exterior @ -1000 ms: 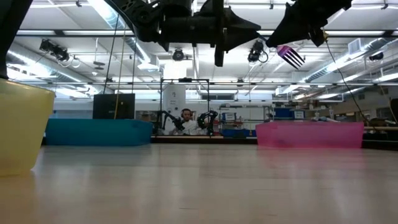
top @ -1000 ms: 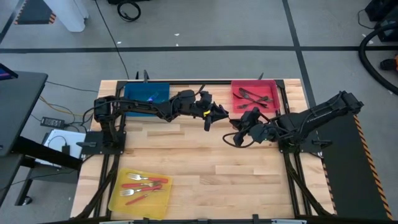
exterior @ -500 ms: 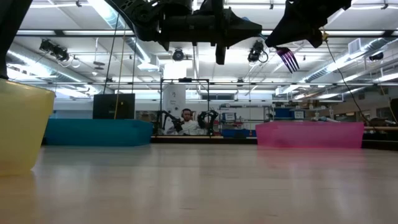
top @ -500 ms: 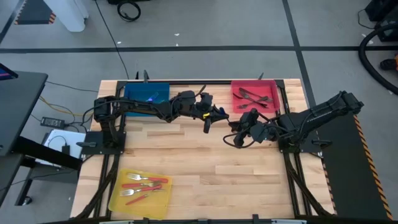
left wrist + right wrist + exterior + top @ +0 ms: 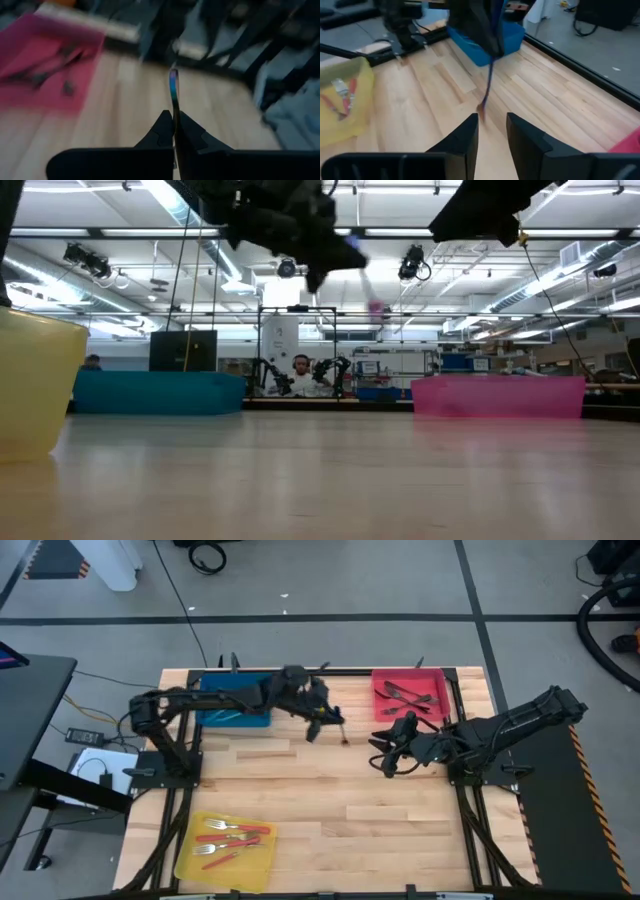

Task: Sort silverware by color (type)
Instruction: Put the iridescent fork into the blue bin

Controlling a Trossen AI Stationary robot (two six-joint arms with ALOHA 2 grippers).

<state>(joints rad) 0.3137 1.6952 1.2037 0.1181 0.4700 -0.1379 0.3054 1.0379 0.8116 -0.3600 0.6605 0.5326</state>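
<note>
High view: the left gripper point(image 5: 322, 716) hangs over the table point(image 5: 330, 810) between the blue and red trays, its fingers pinching an iridescent fork point(image 5: 335, 725) by one end. To the right, the right gripper point(image 5: 385, 755) waits with fingers spread, empty, near the red tray point(image 5: 410, 690) of dark forks point(image 5: 405, 695). In my judgement, the fork should be carried level over the blue tray and released low.

- A grey floor point(image 5: 330, 580) surrounds the wooden table point(image 5: 330, 800), crossed by dark tape lines.
- A black cable point(image 5: 207, 556) lies coiled on it.
- A dark desk point(image 5: 30, 710) stands beside the table.
- Long ceiling lights point(image 5: 120, 215) brighten the hall, where a seated person point(image 5: 300, 372) faces the table.
</note>
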